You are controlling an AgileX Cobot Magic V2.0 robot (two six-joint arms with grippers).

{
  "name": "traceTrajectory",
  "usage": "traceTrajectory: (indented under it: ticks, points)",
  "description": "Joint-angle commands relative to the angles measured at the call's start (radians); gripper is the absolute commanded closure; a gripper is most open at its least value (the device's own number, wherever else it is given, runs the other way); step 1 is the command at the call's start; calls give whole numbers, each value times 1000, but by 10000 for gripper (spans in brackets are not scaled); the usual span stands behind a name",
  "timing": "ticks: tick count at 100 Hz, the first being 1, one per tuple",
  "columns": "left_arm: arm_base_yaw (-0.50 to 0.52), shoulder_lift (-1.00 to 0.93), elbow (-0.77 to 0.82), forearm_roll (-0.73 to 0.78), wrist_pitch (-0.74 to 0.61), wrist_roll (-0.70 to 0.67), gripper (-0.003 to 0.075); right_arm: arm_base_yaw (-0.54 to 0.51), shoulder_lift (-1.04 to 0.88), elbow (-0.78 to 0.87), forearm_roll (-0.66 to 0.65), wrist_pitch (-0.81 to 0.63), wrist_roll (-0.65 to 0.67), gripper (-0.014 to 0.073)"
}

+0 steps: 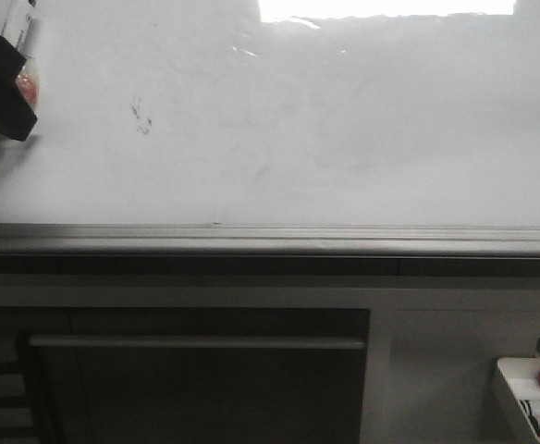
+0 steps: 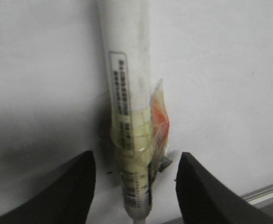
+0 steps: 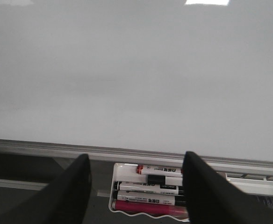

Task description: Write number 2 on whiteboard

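The whiteboard (image 1: 344, 139) is glossy white with faint grey erase marks and a small dark smudge (image 1: 141, 116). No number 2 shows on it. My left gripper (image 1: 2, 92) is at the board's far left edge. In the left wrist view (image 2: 135, 163) its jaws stand wide apart on either side of a white marker (image 2: 127, 93) wrapped in yellowish and orange tape, without touching it. The marker lies along the board (image 2: 220, 70). My right gripper (image 3: 136, 163) is open and empty, above the board's lower rail (image 3: 127, 151).
A grey metal rail (image 1: 270, 236) runs along the board's near edge. Below it at the right, a small white tray (image 1: 506, 388) holds several markers (image 3: 160, 186). A dark cabinet front (image 1: 196, 379) lies under the rail.
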Motion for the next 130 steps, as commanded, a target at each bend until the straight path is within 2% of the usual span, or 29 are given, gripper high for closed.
traceTrajectory:
  ticks: [1,21,37,49,68,73,81,90,106,122,130]
  points:
    - [-9,-16,-36,-5,-60,-7,406,2,7,-19,4,-58,-6,209]
    - [-9,-16,-36,-5,-60,-7,595,2,7,-19,4,-58,-6,209]
    - [-9,-16,-36,-5,-60,-7,689,2,7,-19,4,-58,-6,209]
    - [-9,-16,-36,-5,-60,-7,736,2,7,-19,4,-58,-6,209]
    - [-9,-16,-36,-5,-49,-7,738,2,7,-19,5,-56,-6,209]
    - [-10,-18,-48,-5,-7,7,738,2,7,-19,18,-55,-6,209]
    - [-16,-23,-100,-5,129,62,738,2,7,-30,38,-35,-16,210]
    - [-34,-22,-184,-7,313,139,738,2,35,-72,123,25,-94,210]
    - [-105,-22,-306,-75,570,334,738,2,145,-146,429,153,-367,210]
    - [-209,-22,-368,-269,704,613,738,21,261,-177,694,286,-689,210]
    - [-257,-22,-374,-348,708,702,738,59,313,-198,727,369,-804,210]
